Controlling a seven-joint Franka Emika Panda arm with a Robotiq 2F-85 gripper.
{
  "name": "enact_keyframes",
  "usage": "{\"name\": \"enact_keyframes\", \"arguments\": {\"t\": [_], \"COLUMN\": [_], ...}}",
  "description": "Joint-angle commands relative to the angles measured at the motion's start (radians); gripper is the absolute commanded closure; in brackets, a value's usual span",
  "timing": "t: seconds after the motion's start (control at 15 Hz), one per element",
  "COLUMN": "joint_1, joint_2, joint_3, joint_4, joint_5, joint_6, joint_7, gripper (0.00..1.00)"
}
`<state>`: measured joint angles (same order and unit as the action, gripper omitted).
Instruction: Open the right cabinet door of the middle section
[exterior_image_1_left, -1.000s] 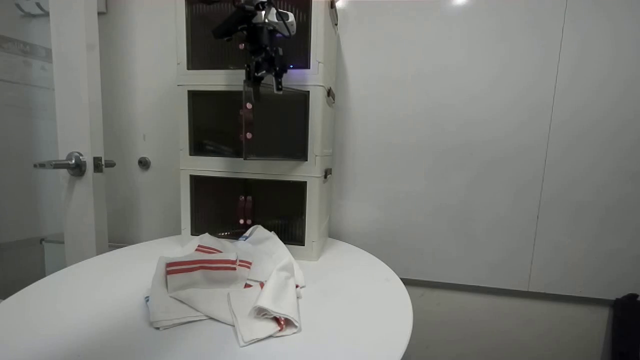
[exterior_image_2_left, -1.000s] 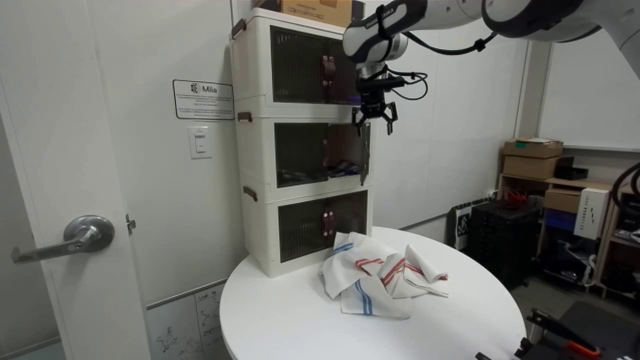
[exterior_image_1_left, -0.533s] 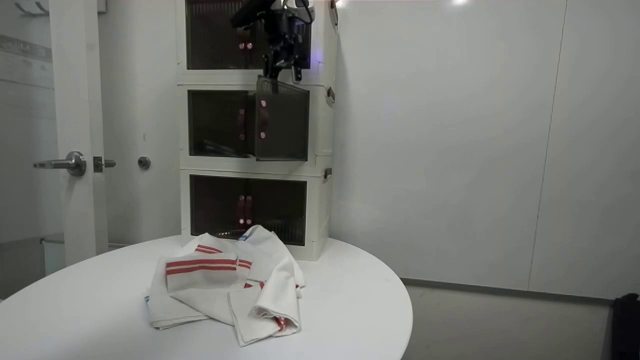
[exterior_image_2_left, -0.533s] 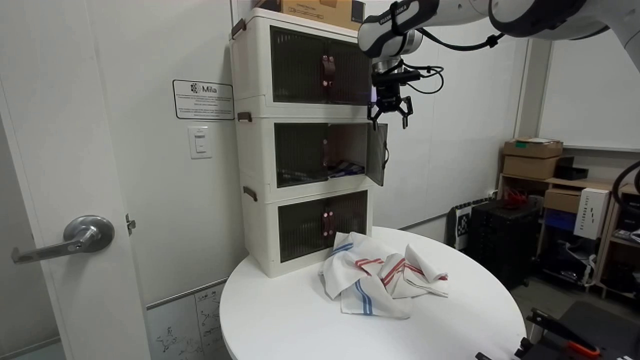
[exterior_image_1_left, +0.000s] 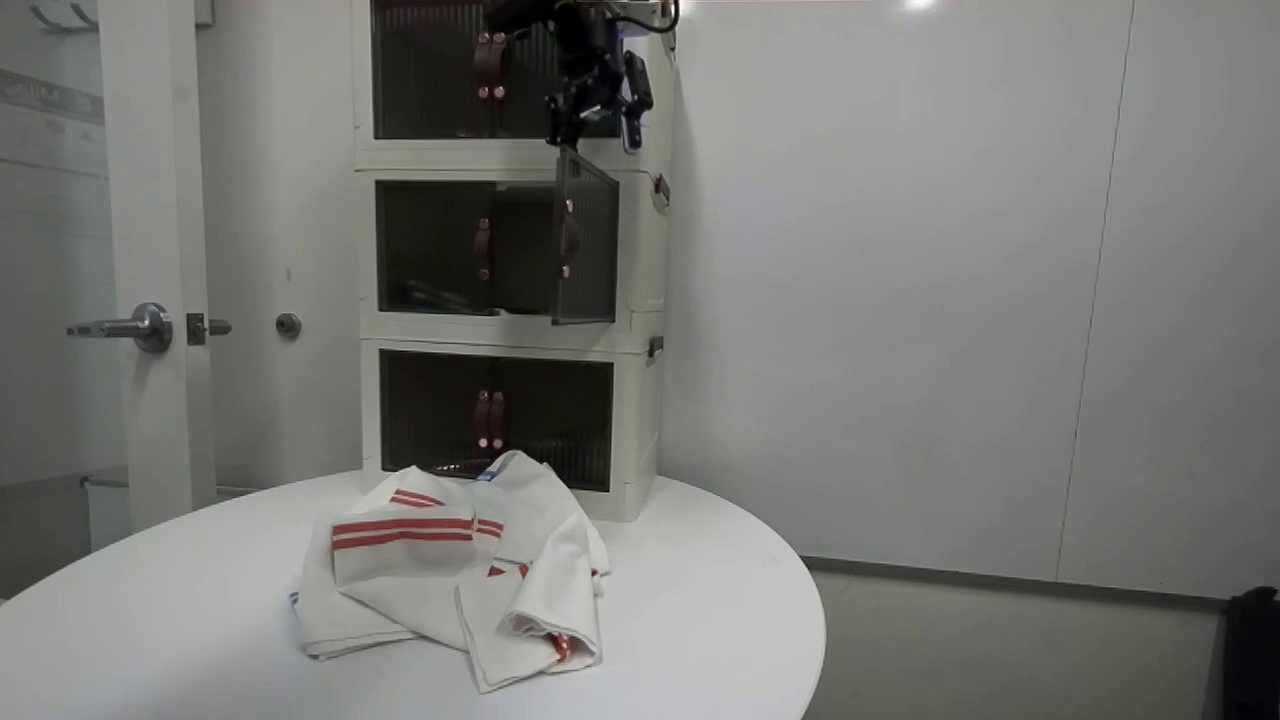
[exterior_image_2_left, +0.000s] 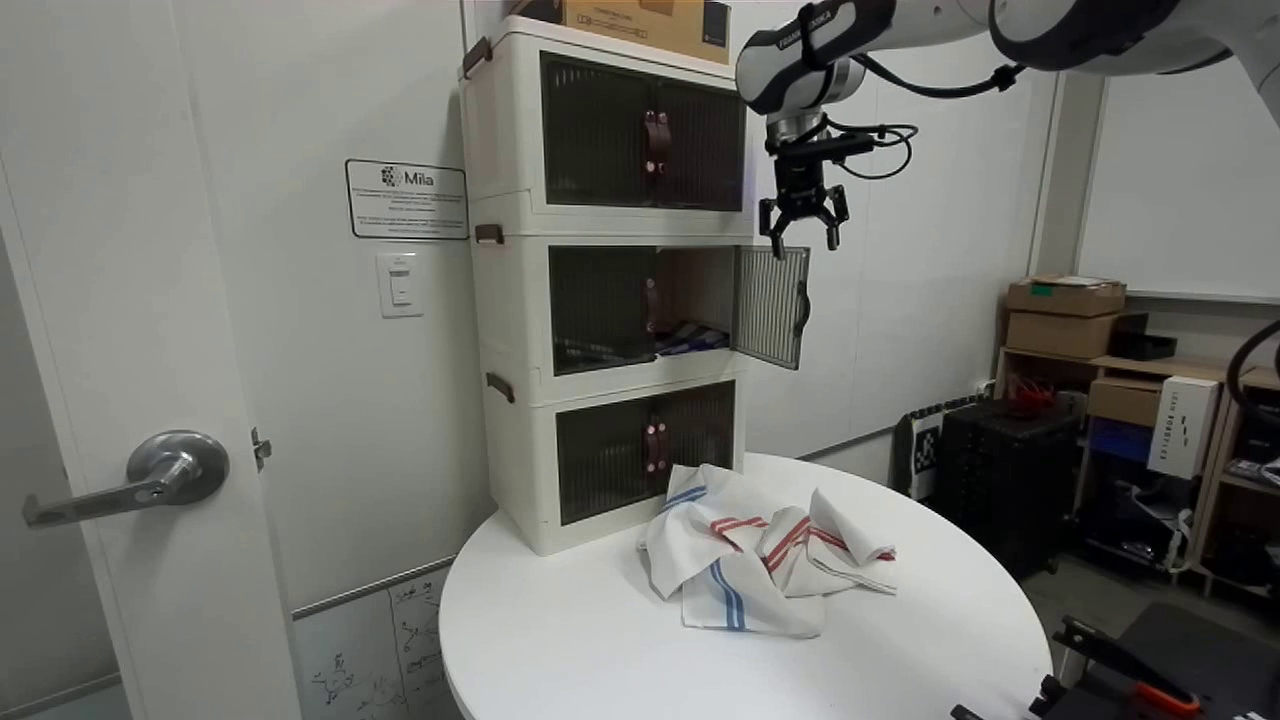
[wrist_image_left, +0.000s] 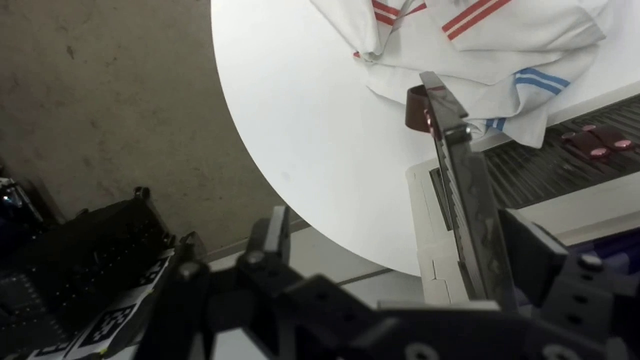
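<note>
End effector: fingers spread wide, nothing gripped. Your wrist view places the right cabinet door between them, its top edge just beside one finger at the inner face; you cannot confirm contact. The door stands well out from its frame, handle on the free edge; treat the opening step as nearly complete.

CAUTION: Finger overlap at the top edge appears shallow. If you rise while pushing, the finger could ride off and leave the door short of full travel. If you reverse sideways at this height, the outer finger could meet the door and swing it back; lift clear first.

Middle section: right half exposed, a blue-patterned item within, left panel closed. If you drive the door past its limit, you risk straining its mounting or shifting this box on the lower box.

Striped cloths: on the counter, below the level of the door; they should not obstruct its swing.

Floor: farthest, visible past the counter rim.
</note>
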<state>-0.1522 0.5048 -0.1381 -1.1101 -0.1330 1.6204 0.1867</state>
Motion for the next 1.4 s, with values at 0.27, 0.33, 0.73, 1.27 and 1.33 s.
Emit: {"name": "enact_keyframes", "arguments": {"t": [0.27, 0.33, 0.73, 1.27, 1.33], "joint_1": [-0.061, -0.074, -0.148, -0.240, -0.251], "joint_2": [0.078, 0.086, 0.064, 0.005, -0.004], "joint_3": [0.005, 0.008, 0.029, 0.069, 0.070], "joint_4": [0.061, 0.077, 0.124, 0.205, 0.215], "joint_5": [-0.037, -0.046, -0.015, 0.136, 0.156], "joint_6": [-0.022, -0.025, -0.009, -0.170, -0.191], "joint_7": [-0.405, -0.463, -0.841, -1.162, -1.182], "gripper": [0.00, 0.00, 0.00, 0.00, 0.00]}}
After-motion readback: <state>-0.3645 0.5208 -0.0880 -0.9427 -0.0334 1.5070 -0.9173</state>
